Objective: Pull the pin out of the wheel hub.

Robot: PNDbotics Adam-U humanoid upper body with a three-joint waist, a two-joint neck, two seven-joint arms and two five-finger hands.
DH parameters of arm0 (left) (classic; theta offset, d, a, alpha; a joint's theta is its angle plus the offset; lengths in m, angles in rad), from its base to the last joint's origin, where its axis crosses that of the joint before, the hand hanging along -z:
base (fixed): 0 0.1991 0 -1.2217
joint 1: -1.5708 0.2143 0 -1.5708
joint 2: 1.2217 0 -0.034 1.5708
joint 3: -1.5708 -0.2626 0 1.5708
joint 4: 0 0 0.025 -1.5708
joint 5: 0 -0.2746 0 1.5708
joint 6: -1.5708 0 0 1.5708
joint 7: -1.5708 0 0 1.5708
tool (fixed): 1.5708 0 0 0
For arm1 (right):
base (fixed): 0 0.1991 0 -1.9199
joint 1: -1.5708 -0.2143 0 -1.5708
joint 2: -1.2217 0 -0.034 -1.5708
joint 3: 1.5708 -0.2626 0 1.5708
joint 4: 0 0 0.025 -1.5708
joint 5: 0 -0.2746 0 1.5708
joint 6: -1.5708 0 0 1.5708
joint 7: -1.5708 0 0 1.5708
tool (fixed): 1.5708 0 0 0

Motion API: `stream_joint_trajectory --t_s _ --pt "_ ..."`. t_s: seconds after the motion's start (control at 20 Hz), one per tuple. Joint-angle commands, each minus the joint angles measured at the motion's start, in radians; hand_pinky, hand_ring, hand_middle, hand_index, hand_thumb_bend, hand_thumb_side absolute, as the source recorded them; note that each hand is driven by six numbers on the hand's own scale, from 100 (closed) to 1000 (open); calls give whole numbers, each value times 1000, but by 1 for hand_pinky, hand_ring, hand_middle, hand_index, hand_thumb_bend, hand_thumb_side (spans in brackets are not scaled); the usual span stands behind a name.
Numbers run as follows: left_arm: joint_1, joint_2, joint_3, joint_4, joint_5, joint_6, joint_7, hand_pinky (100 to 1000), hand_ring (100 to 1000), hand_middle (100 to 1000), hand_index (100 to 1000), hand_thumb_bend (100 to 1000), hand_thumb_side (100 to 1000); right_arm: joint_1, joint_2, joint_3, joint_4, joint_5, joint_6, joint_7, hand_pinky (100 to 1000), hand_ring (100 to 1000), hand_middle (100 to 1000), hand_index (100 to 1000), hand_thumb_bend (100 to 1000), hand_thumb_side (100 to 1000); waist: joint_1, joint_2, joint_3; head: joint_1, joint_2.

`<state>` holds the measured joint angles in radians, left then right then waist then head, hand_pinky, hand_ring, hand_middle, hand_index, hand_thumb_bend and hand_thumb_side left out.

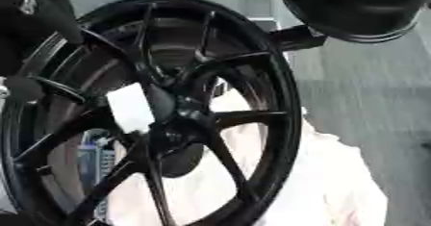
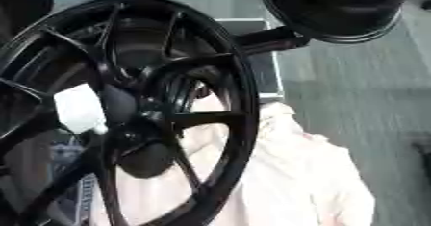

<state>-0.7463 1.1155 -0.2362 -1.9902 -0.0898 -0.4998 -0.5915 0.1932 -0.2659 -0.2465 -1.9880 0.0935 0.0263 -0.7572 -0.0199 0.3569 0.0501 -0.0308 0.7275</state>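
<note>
A white block (image 1: 131, 107) sits against the black wheel hub (image 1: 172, 124).

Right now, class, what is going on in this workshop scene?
A large black wheel lies roughly flat, filling the view. A white rectangular piece sits by its hub. Something dark, possibly the robot's arm, crosses the rim at upper left, but no hand can be made out. White cloth lies behind the spokes.
</note>
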Motion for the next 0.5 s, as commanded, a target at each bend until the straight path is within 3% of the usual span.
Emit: stream_joint_trajectory --t_s 0.05,0.5 --pt "-28 16 -6 -10 -4 -3 -28 795 689 654 776 546 100 -1 -12 -6 -12 -5 -2 4 594 628 582 684 100 470 4 -20 0 -2 -10" --pt "-112 -20 -117 -10 -57 17 -138 823 762 733 827 620 100 -5 -16 -2 -12 -8 -1 9 594 627 582 684 100 470 12 -21 -6 -2 -14"
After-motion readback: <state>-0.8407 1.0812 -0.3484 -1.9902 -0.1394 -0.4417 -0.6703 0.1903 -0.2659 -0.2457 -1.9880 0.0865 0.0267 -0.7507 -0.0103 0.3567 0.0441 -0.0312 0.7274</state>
